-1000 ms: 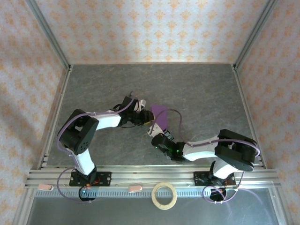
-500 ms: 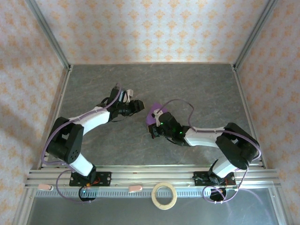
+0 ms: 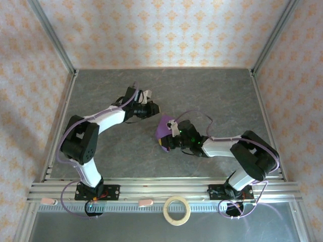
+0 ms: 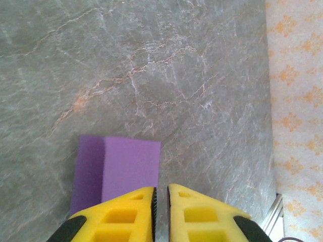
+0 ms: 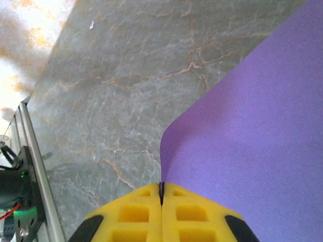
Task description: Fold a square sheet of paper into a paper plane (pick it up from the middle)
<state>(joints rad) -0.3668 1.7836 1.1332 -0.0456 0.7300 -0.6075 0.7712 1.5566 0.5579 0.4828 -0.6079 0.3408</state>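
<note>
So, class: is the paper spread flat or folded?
Folded: the paper shows a straight crease between a darker and a lighter panel; the right pincer pinches it.

Soft even light, only faint shadows on bench; wallpaper beyond bench edge blown out, right wrist view.

Scanned every view closely: found no readable text, label, brand, number or sign on anything there.
</note>
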